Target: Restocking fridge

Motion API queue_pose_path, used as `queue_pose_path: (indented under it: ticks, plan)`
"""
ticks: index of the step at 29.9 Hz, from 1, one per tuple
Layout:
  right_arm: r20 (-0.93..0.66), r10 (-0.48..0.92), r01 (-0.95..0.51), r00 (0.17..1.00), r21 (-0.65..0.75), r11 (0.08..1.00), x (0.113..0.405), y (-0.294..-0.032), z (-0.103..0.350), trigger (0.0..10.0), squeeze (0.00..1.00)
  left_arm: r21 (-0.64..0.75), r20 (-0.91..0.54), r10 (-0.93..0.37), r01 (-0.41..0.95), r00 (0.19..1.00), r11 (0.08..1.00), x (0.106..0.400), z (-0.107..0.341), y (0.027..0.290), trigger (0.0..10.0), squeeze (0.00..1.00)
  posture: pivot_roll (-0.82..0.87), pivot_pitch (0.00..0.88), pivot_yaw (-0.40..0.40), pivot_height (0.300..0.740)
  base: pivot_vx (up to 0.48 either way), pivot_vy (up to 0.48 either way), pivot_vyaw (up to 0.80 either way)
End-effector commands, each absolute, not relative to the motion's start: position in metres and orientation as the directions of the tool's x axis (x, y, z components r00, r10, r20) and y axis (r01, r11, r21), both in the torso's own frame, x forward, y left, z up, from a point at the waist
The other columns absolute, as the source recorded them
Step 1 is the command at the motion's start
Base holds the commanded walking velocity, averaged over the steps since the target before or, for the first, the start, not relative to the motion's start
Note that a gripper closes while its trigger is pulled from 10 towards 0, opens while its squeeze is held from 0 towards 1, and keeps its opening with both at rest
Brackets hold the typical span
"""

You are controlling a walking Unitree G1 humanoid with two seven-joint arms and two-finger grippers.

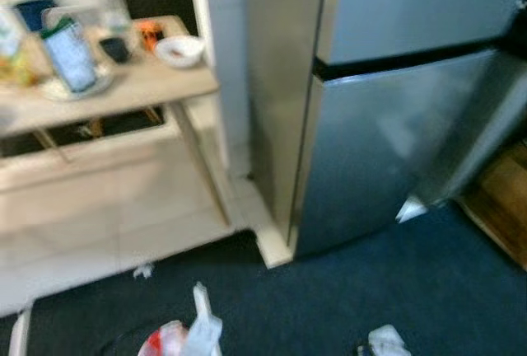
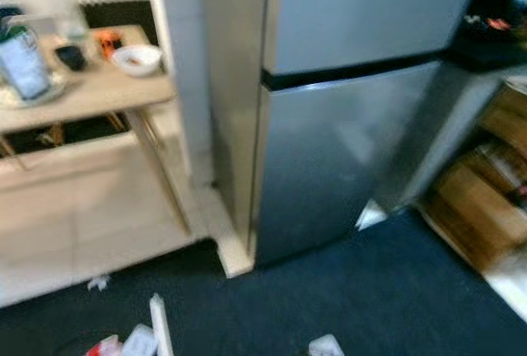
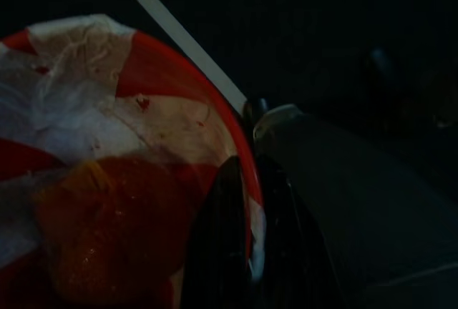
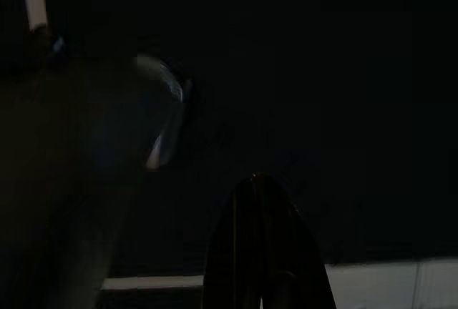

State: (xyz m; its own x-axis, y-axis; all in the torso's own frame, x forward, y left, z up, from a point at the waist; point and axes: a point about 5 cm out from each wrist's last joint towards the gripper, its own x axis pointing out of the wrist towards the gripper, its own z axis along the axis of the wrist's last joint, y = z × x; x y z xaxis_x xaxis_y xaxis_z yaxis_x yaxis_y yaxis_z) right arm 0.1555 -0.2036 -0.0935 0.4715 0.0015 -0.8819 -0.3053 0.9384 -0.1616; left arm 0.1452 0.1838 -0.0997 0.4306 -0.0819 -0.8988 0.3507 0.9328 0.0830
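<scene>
Fridge (image 1: 387, 109): stood shut, silver, by the dark carpet (image 1: 428, 298).
Table (image 1: 140, 84): left of the fridge, bearing a white bowl (image 1: 179, 49).
Left gripper (image 3: 247, 252): fingers pinched on the red bowl (image 3: 143, 180) rim.
Right gripper (image 4: 259, 252): fingers pressed together, holding nothing.

Counted: one fridge, one table, one red bowl.

One steel fridge (image 1: 387, 125) with two doors, both shut. One wooden table (image 1: 123, 88) bearing one white bowl (image 1: 179, 49), one pouch (image 1: 72, 58), one clear bottle (image 2: 64, 6). One red bowl (image 3: 107, 180), its rim pinched between two black fingers (image 3: 215, 252).
</scene>
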Motion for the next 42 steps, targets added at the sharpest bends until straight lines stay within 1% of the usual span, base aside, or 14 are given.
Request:
queue_pose_path:
  ticks: [1, 3, 8, 26, 29, 34, 42]
  plan:
    - [-0.898, -0.012, -0.295, 0.44, -0.158, 0.942, 0.1446, -0.2068, -0.0974, 10.0, 0.0, 0.065, -0.933, -0.077, 0.375, 0.352, 0.925, 0.1244, -0.1072, 0.1851, 10.0, 0.0, -0.05, 0.067, -0.024, 0.74, 0.0, -0.442, 0.0]
    - [-0.898, -0.013, -0.295, 0.44, -0.158, 0.942, 0.1447, -0.2071, -0.0973, 10.0, 0.0, 0.069, -0.932, -0.071, 0.367, 0.356, 0.928, 0.1248, -0.1071, 0.1854, 10.0, 0.0, -0.05, 0.066, -0.023, 0.74, 0.0, -0.368, 0.0]
    - [-0.897, -0.014, -0.293, 0.441, -0.158, 0.943, 0.1449, -0.2068, -0.0973, 10.0, 0.0, 0.067, -0.932, -0.074, 0.37, 0.354, 0.927, 0.1251, -0.107, 0.1854, 10.0, 0.0, -0.05, 0.067, -0.022, 0.74, 0.0, 0.0, 0.0]
    - [-0.898, -0.013, -0.289, 0.441, -0.156, 0.945, 0.1439, -0.206, -0.0978, 10.0, 0.0, 0.062, -0.933, -0.078, 0.369, 0.352, 0.927, 0.124, -0.1073, 0.1848, 10.0, 0.0, -0.05, 0.071, -0.022, 0.74, 0.0, -0.284, 0.0]
    - [-0.898, -0.012, -0.288, 0.44, -0.154, 0.945, 0.1438, -0.2058, -0.0978, 10.0, 0.0, 0.068, -0.929, -0.069, 0.351, 0.363, 0.934, 0.125, -0.107, 0.1853, 10.0, 0.0, -0.05, 0.072, -0.022, 0.74, 0.0, 0.0, 0.0]
    - [-0.898, -0.011, -0.289, 0.44, -0.153, 0.945, 0.144, -0.2053, -0.0979, 10.0, 0.0, 0.072, -0.931, -0.069, 0.366, 0.358, 0.928, 0.1253, -0.1069, 0.1855, 10.0, 0.0, -0.05, 0.072, -0.022, 0.74, 0.0, 0.0, 0.0]
    - [-0.898, -0.01, -0.287, 0.44, -0.151, 0.946, 0.1437, -0.2048, -0.098, 10.0, 0.0, 0.064, -0.933, -0.076, 0.371, 0.352, 0.927, 0.1241, -0.1073, 0.1848, 10.0, 0.0, -0.05, 0.074, -0.02, 0.74, 0.0, -0.435, 0.0]
